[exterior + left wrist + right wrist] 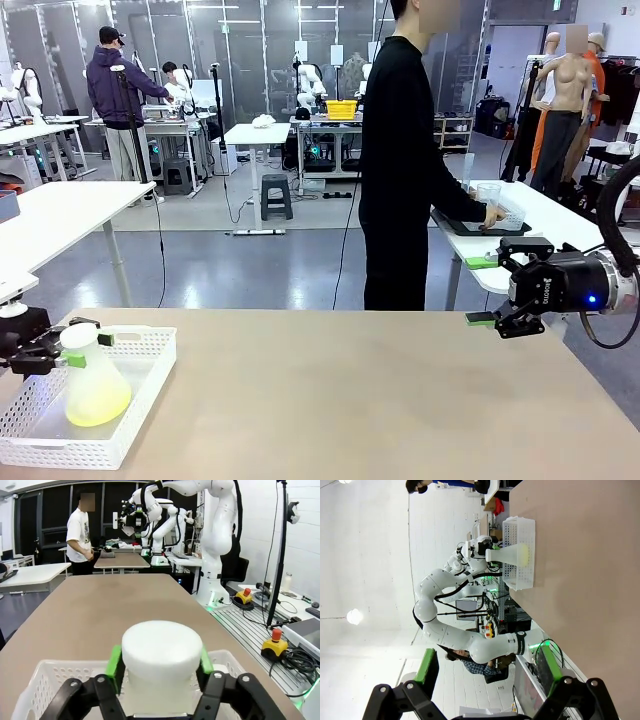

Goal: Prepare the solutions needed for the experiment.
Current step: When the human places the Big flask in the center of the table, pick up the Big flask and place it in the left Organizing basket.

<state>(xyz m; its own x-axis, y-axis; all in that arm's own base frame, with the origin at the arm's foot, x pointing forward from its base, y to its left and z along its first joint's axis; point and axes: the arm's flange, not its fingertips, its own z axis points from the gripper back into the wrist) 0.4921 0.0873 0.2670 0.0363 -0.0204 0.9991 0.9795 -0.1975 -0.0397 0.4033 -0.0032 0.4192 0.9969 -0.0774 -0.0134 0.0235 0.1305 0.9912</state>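
Left arm: I see it enter low at the surface's left end, wrist level, its tool [62,347] reaching sideways to the flask [93,380] neck. In the left wrist view the green pads [115,666] stand on either side of the flask's white cap [161,655], close against it; I cannot tell from the pictures whether they pinch it or have just let go.

Right arm: it hangs over the surface's right end, wrist level and turned inward, tool [480,290] pointing toward picture left. Its fingers are spread wide with nothing between them, well clear above the surface; the right wrist view shows the same gap between its green pads [427,665].

Flask: conical, frosted, upright, long axis vertical, capped neck pointing up, broad base down. It stands in the white tray [130,425], near the tray's middle. The solution [97,405], pale yellow-green, sits in the bottom of the flask.

Tray: white lattice walls, on the surface's near left corner.

Surface [350,400]: tan, matte, plain.

Room: a person [400,160] in black stands beyond the far edge, turned to a side table [560,225] on the right, one hand [493,215] by a clear beaker [488,195] over a dark mat there. White tables, a stool, grey floor and further people lie behind.
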